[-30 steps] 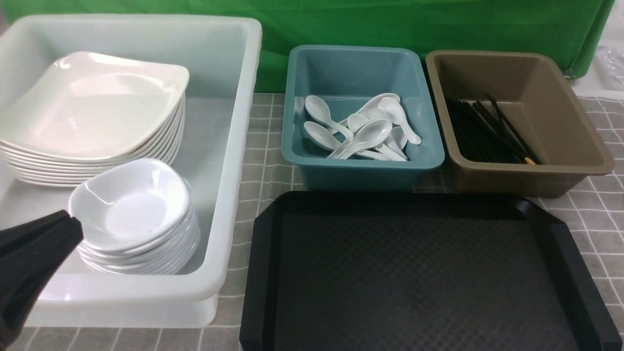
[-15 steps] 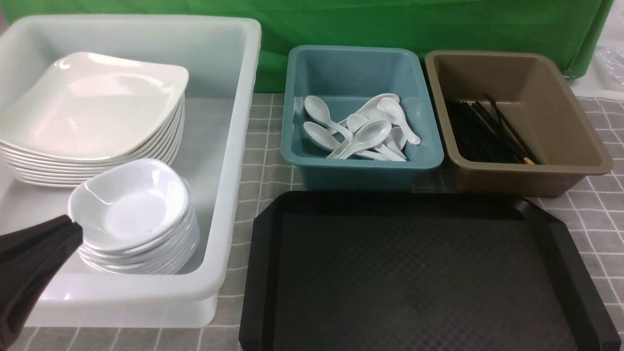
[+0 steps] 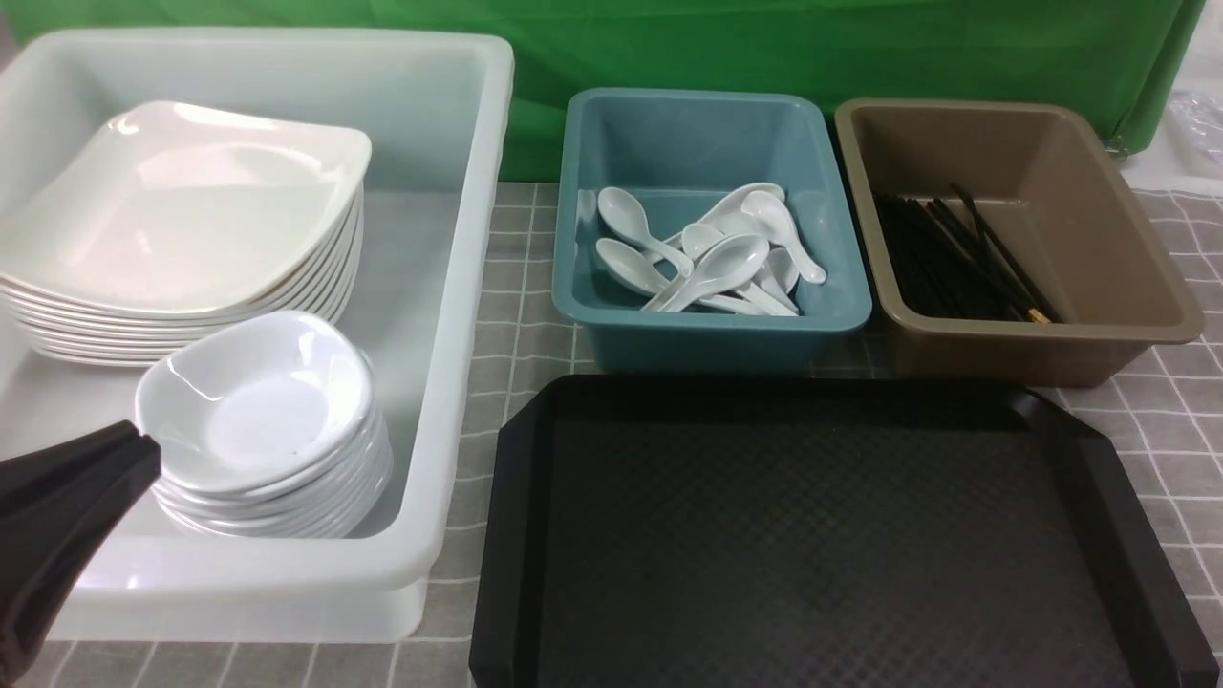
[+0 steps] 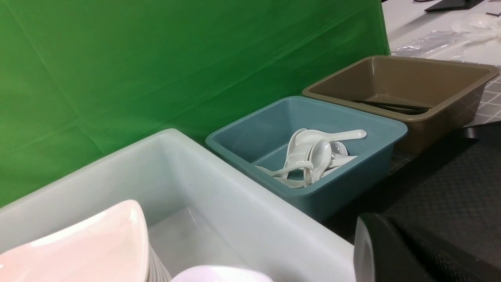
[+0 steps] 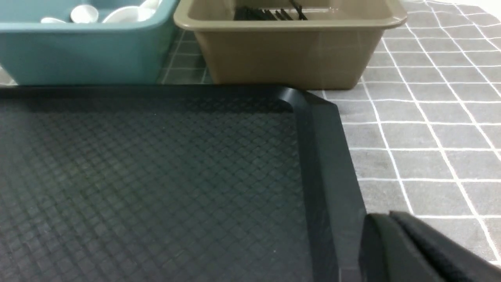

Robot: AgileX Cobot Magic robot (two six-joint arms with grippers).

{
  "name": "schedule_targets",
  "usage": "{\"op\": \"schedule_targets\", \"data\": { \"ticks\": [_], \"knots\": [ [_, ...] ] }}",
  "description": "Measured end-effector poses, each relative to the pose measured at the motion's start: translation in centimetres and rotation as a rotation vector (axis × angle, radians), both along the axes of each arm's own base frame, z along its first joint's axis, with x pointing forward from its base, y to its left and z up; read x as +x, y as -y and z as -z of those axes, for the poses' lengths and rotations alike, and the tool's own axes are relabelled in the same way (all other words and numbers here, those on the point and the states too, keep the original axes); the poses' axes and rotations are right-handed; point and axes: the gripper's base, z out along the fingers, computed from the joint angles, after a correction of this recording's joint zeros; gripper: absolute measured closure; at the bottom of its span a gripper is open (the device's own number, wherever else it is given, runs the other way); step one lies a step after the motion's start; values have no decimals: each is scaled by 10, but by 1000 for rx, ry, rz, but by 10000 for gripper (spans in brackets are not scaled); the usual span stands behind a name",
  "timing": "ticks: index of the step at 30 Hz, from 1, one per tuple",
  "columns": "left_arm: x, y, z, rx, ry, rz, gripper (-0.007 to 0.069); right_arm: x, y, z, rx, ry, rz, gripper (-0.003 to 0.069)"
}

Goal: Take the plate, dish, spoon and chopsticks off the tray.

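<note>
Beside dish stack (image 3: 268,420), left gripper (image 3: 143,449) unmoved; tray (image 3: 822,535) unchanged.

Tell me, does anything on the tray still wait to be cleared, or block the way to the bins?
Nothing visible does. The tray is bare; plates, spoons and chopsticks already lie in their containers.

Black diamond-textured tray (image 3: 831,535), teal bin (image 3: 712,330), brown bin (image 3: 1037,349), grey checked tablecloth (image 3: 1175,420)
</note>
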Motion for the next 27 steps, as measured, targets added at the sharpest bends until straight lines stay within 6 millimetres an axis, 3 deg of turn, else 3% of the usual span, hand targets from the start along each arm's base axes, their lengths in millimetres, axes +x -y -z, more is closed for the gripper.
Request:
{"op": "schedule_targets", "data": {
  "ticks": [27],
  "knots": [
    [0, 0, 0, 1, 4, -2, 612, 0, 0, 0, -1, 1, 0, 602]
  ]
}}
